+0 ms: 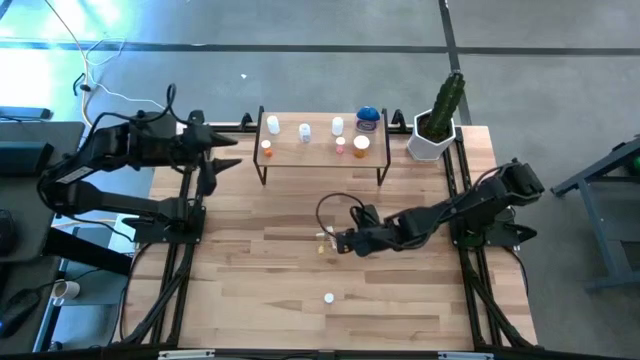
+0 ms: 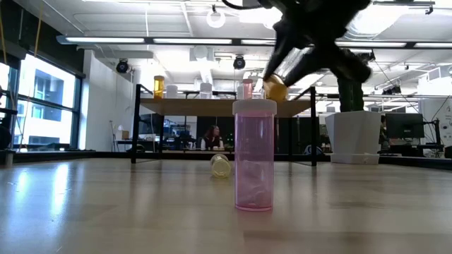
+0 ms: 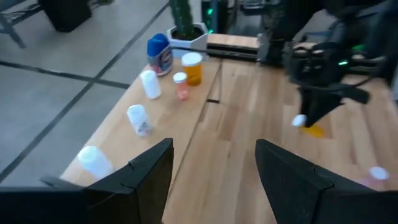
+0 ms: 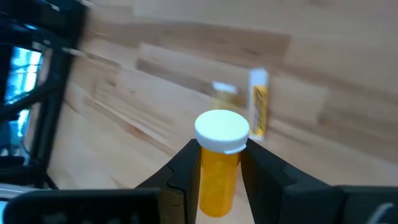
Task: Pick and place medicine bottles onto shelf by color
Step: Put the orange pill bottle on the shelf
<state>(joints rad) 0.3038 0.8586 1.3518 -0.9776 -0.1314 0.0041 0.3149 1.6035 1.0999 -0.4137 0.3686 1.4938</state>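
A: Wood table, shelf at top centre of high view w/ approx seven bottles already up. Left to do?

B: You've got one orange bottle clamped in the right gripper, mid-frame, lifted off the table, well short of the shelf. Two small ones lie just beyond it; pink bottle stands lower centre. Left gripper half open, empty, upper left by the shelf's end.

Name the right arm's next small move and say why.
Probably carry it toward the shelf: the right gripper is shut on an orange bottle held above the table, and another orange bottle already stands on the shelf's right part.
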